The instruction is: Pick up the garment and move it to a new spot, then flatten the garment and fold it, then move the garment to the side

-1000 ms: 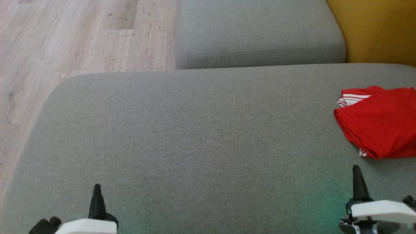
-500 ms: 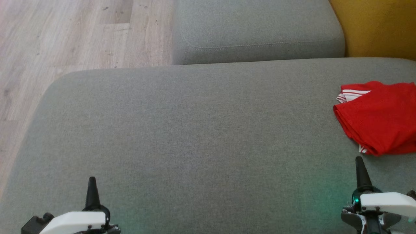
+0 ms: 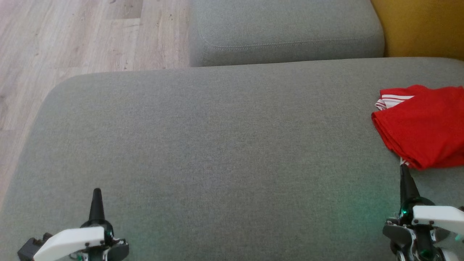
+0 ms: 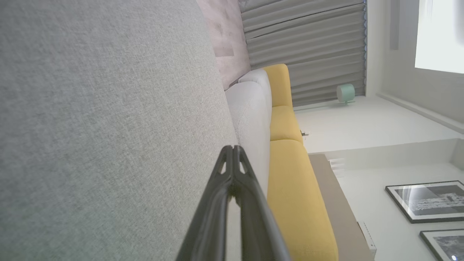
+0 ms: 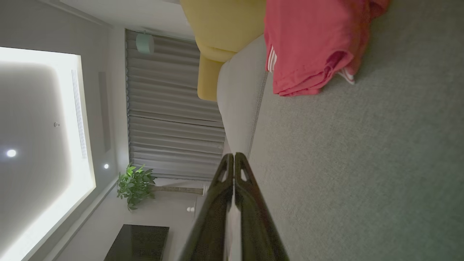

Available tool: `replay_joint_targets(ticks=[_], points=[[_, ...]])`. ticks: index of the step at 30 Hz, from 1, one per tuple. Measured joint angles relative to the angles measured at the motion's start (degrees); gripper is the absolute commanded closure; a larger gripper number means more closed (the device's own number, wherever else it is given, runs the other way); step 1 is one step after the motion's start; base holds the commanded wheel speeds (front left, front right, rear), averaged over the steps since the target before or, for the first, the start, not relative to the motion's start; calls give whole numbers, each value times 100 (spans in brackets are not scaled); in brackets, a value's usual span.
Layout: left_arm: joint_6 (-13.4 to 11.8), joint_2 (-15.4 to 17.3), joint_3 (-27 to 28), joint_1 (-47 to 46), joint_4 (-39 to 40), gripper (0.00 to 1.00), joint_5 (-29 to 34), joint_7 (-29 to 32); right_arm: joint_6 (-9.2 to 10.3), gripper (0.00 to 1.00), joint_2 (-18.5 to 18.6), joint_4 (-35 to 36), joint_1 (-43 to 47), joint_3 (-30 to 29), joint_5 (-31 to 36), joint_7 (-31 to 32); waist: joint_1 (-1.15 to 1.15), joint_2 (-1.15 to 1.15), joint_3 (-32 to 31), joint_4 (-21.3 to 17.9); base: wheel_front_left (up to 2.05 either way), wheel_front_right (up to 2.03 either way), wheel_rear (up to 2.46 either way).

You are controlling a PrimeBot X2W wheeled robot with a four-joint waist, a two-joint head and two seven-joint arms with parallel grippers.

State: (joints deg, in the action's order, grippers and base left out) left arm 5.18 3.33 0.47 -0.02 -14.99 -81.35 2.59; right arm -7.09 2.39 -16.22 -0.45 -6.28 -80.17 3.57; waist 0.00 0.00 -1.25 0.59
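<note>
The red garment (image 3: 424, 130), a loosely folded bundle with white stripes along its trim, lies at the right edge of the head view on the grey sofa cushion (image 3: 217, 145). At the lower right, the right gripper (image 3: 405, 172) has its fingers pressed together on nothing, its tip just below the garment's near hem. At the lower left, the left gripper (image 3: 96, 194) is likewise closed and empty, well apart from the cloth.
</note>
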Motion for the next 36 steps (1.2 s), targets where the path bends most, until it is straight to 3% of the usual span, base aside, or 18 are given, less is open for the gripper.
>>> replay_joint_targets(ticks=[16, 36], points=[[191, -14, 309, -246, -68, 100, -1129, 290, 0, 100, 0, 8, -276, -136, -1146, 258, 0, 0, 144, -59, 0, 0, 0], [191, -27, 323, -331, -70, 100, -1144, 297, 0, 100, 0, 8, -276, -142, -1159, 258, 0, 0, 143, -59, 0, 0, 0]])
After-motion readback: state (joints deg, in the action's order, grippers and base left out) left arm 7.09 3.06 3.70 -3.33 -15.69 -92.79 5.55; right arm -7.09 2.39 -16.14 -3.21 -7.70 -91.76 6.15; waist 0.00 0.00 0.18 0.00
